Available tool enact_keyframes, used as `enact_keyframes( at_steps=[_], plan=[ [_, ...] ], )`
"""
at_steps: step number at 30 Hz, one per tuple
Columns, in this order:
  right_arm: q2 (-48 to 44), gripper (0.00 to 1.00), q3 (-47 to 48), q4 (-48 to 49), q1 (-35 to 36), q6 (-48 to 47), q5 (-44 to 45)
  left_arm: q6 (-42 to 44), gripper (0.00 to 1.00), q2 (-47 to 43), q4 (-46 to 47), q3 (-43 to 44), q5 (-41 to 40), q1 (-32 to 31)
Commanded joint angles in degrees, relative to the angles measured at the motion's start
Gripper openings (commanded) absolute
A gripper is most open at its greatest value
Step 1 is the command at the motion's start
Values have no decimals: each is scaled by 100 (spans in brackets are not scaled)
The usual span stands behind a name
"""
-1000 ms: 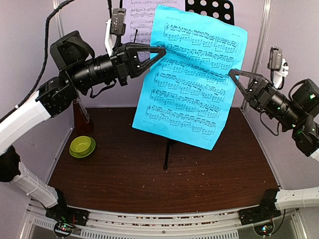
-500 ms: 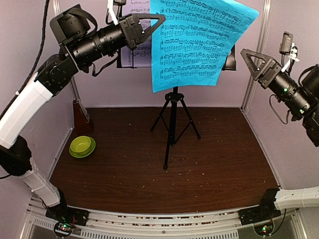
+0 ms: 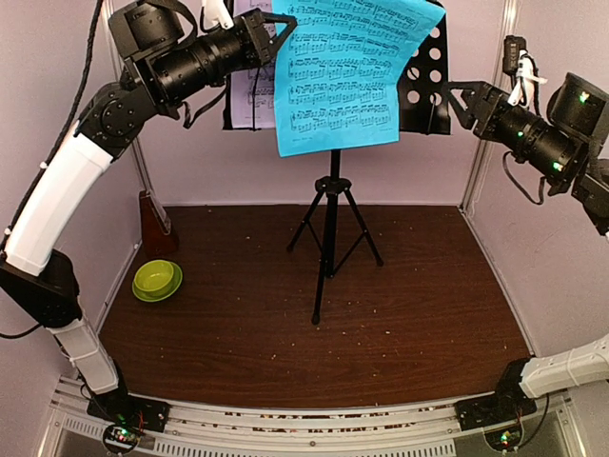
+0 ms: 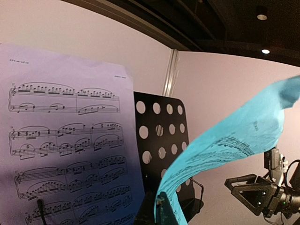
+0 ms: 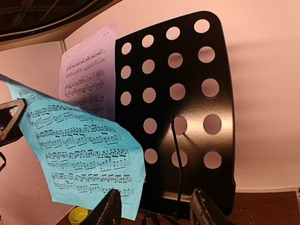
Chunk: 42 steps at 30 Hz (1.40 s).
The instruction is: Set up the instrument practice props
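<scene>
Cyan sheet (image 3: 338,76): printed staves, curled, hanging before black perforated stand (image 3: 425,81), left edge pinched in left hand (image 3: 282,23) | white sheet (image 3: 249,90): on stand's left half | right hand (image 5: 156,207): parted, empty, beside stand | metronome (image 3: 152,221): probably the brown shape by left wall.

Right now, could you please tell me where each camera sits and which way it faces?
Top external: above and behind the arms, looking down at the table and music stand; both arms show.
Left wrist: on the raised left arm, facing the white sheet and stand; the left hand pinches the cyan sheet.
Right wrist: on the right arm, facing the stand's front; the open right hand frames the bottom.
Shared: both wrist views show the stand and both sheets.
</scene>
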Motion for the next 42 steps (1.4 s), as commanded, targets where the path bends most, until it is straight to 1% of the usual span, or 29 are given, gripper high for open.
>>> enact_keyframes(
  at_steps=[1, 6, 9, 13, 17, 21, 29, 36, 38, 42],
  plan=[
    [104, 51, 194, -356, -31, -148, 250, -109, 0, -8, -79, 186, -748, 42],
    [229, 51, 294, -374, -38, -223, 375, 83, 0, 2, 273, 174, -806, 42],
    [378, 51, 476, -408, -38, -278, 546, 313, 0, 69, 729, 179, -475, 42],
    [681, 50, 890, -593, -35, -320, 693, 537, 0, 224, 1034, 356, -355, 42],
    [1026, 51, 1323, -926, -33, -382, 836, 810, 0, 337, 1273, 492, -396, 55],
    [1243, 52, 1526, -1032, -46, -550, 976, 863, 0, 484, 1318, 657, -283, 69],
    [1712, 52, 2014, -1504, -113, -747, 1067, 962, 0, 548, 1388, 647, -130, 77],
    [1783, 52, 2015, -1723, -247, -806, 1042, 1034, 0, 561, 1458, 615, 98, 77],
    [1789, 50, 1977, -1730, -316, -782, 965, 1043, 0, 576, 1487, 603, 158, 77],
    [1760, 44, 1873, -1689, -453, -654, 781, 1014, 0, 596, 1541, 602, 227, 72]
  ],
)
